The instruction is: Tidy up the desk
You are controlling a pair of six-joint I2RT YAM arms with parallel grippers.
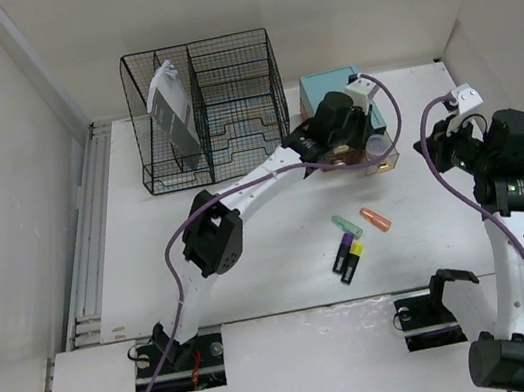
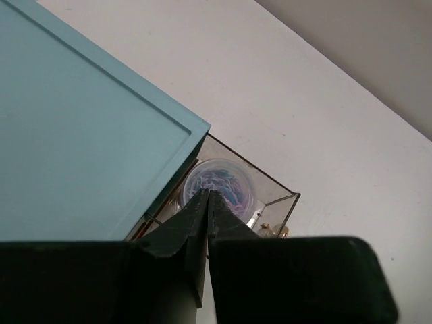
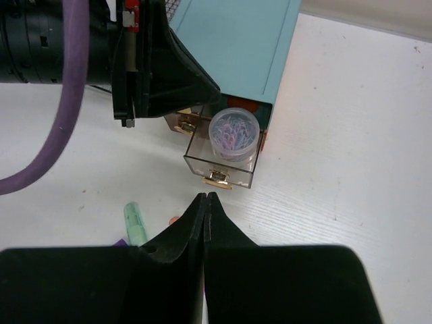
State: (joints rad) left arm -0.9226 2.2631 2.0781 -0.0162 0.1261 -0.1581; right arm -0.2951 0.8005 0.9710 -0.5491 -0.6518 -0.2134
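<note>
The white desk point(image 1: 279, 294) carries a teal drawer box point(image 1: 330, 93) with one clear drawer point(image 3: 223, 162) pulled out. A clear cup of coloured paper clips point(image 3: 233, 131) stands in that drawer. My left gripper point(image 2: 208, 196) hovers just above the cup beside the teal box point(image 2: 81, 135), jaws shut with nothing between them. It also shows in the top view, left gripper point(image 1: 359, 143). My right gripper point(image 3: 204, 197) is shut and empty a little in front of the drawer's gold handle point(image 3: 217, 177). Seen from above, the right gripper point(image 1: 439, 146) is right of the drawer.
A black wire-mesh rack point(image 1: 217, 112) holding a grey booklet point(image 1: 171, 110) stands at the back left. Several highlighters lie mid-desk: green point(image 1: 347, 227), orange point(image 1: 376, 219), purple point(image 1: 343, 255), yellow point(image 1: 353, 263). A grey ribbed rail point(image 1: 88, 247) runs along the left edge.
</note>
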